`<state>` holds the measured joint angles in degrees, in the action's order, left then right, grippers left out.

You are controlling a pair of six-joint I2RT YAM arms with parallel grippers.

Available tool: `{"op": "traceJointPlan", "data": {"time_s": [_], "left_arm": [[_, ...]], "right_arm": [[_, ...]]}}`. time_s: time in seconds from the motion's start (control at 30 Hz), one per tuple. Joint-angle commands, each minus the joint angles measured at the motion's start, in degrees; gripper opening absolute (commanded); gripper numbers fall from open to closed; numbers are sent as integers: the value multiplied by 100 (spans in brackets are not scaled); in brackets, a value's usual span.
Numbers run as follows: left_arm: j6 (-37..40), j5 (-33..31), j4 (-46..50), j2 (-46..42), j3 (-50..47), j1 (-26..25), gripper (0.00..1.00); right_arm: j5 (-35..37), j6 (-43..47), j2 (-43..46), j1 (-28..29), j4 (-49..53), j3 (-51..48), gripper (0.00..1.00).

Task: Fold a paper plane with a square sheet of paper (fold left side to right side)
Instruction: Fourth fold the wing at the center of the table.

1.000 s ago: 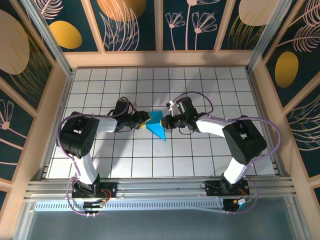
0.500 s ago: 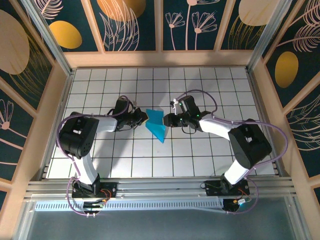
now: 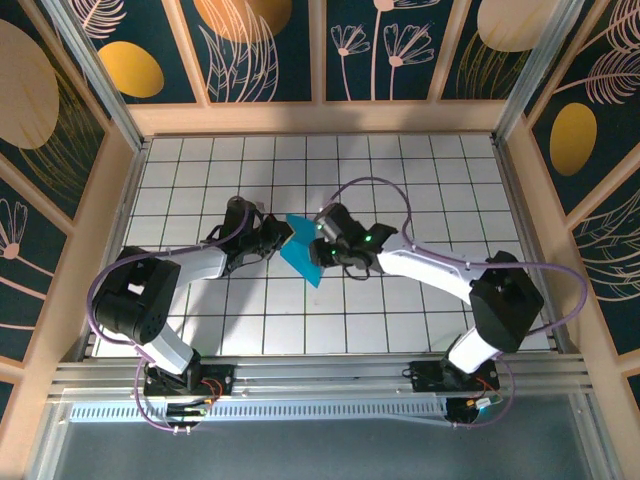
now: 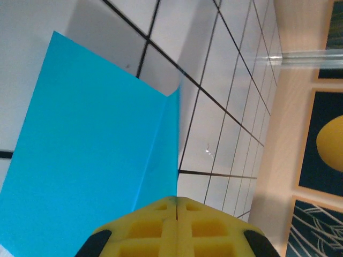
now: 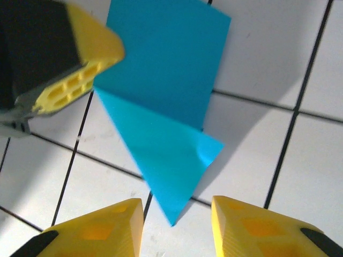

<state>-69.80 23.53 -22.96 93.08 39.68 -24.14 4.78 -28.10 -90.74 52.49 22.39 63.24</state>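
The square sheet of paper (image 3: 298, 255) is bright cyan and partly folded, a rectangular part with a pointed triangular flap. It lies mid-table, its left edge raised. My left gripper (image 3: 284, 238) is shut on that edge. In the left wrist view its yellow fingers (image 4: 161, 230) are pressed together on the sheet of paper (image 4: 91, 160). My right gripper (image 3: 322, 252) hovers over the right side. In the right wrist view it (image 5: 177, 217) is open, and the flap's tip of the sheet of paper (image 5: 161, 139) points into the gap without touching. The left gripper (image 5: 91, 64) shows at the upper left there.
The white grid-tiled table (image 3: 420, 180) is ringed by a wooden rim (image 3: 320, 118) and patterned walls. A metal rail (image 3: 320, 375) with both arm bases runs along the near edge. The right arm's cable (image 3: 370, 185) loops above the paper.
The left gripper has shut on the paper's left edge. The right gripper has let go, opened, and swung left over the paper. The paper has shifted slightly left.
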Motion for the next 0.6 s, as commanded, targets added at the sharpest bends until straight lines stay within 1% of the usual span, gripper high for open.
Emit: {"op": "traceJointPlan", "data": {"time_s": [0.0, 0.13, 0.2, 0.57], "left_arm": [[-752, -250, -454, -167, -196, -47, 1], [-850, -279, -477, -150, -195, -106, 1], [-877, -279, -498, -136, -197, -133, 1], [-899, -322, -476, -119, -179, -214, 1]], "right_arm": [[721, -436, -254, 330, 250, -2, 42], [968, -430, -567, 741, 90, 40, 44], [1057, -401, -754, 836, 73, 114, 45], [1400, -23, -1347, 890, -21, 394, 44]]}}
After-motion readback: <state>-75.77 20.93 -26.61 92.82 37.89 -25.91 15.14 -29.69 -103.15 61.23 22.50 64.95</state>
